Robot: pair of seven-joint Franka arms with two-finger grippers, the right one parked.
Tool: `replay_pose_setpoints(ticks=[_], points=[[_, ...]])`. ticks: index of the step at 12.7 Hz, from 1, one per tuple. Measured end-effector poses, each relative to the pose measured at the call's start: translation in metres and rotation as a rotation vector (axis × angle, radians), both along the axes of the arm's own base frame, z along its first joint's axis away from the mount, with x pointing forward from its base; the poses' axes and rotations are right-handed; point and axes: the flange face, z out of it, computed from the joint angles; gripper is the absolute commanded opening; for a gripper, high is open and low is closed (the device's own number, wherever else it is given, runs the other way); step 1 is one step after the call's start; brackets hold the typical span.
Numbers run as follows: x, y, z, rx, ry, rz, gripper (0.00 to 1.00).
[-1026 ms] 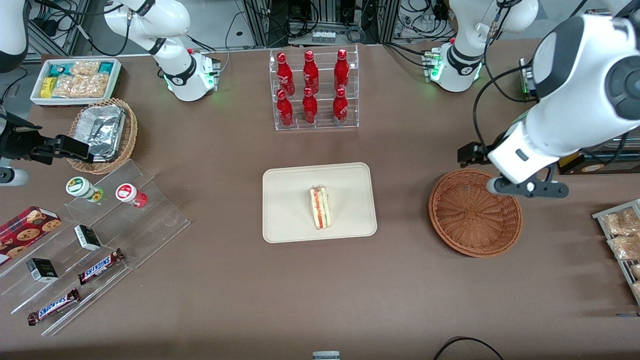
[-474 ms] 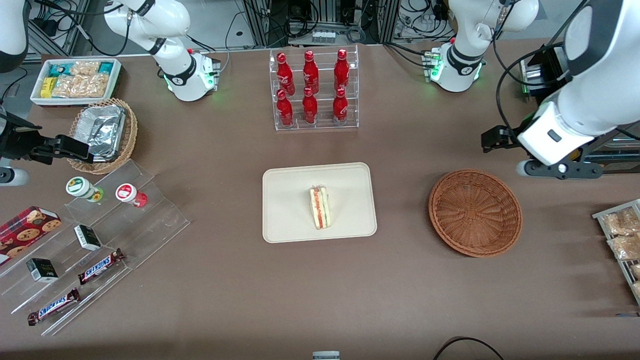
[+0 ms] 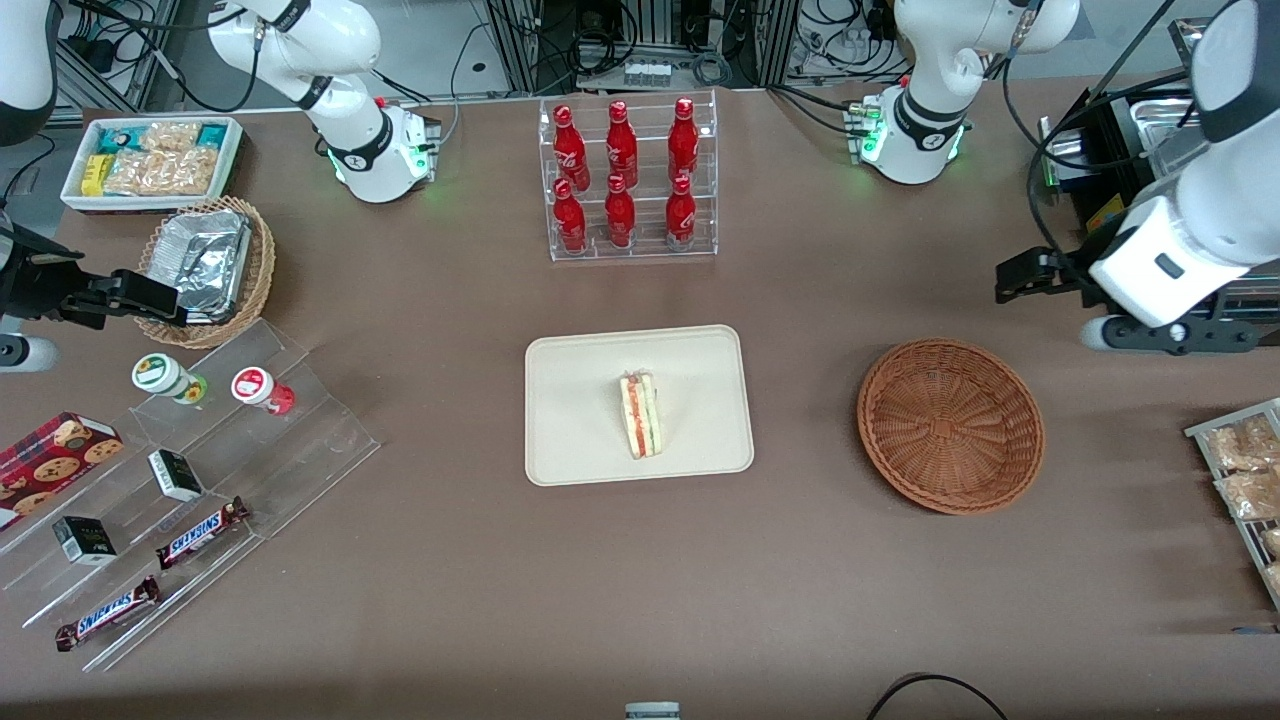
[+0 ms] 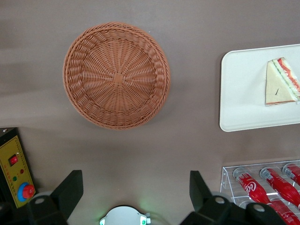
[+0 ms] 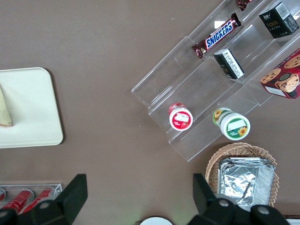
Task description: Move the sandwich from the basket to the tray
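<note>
The sandwich (image 3: 641, 415) lies on the cream tray (image 3: 580, 400) in the middle of the table, with its layered cut edge showing. It also shows in the left wrist view (image 4: 281, 82), on the tray (image 4: 239, 93). The reddish-brown wicker basket (image 3: 950, 425) stands empty beside the tray, toward the working arm's end; the left wrist view shows it (image 4: 116, 75) from above. My left gripper (image 3: 1030, 277) hangs high over the table, farther from the front camera than the basket and off toward the working arm's end. Its fingers (image 4: 70, 192) stand wide apart with nothing between them.
A clear rack of red bottles (image 3: 628, 180) stands farther back than the tray. Toward the parked arm's end are a stepped acrylic shelf with snacks (image 3: 200, 480), a tan basket with a foil container (image 3: 205, 268) and a white snack bin (image 3: 150, 160). A rack of packets (image 3: 1245, 480) sits near the basket.
My left gripper has drawn away from above the basket's rim, moving toward the working arm's end of the table and farther from the front camera. The sandwich, tray and basket have not moved.
</note>
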Motion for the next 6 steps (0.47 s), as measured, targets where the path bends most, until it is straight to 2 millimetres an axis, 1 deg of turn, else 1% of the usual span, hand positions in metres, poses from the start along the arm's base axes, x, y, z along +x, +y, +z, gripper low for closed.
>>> replay_pose_setpoints(ticks=[3,6], points=[[-0.01,0.025,0.01,-0.013,0.004,0.023,1.0],[-0.026,0.041,0.014,-0.009,0.021,0.034,1.0]])
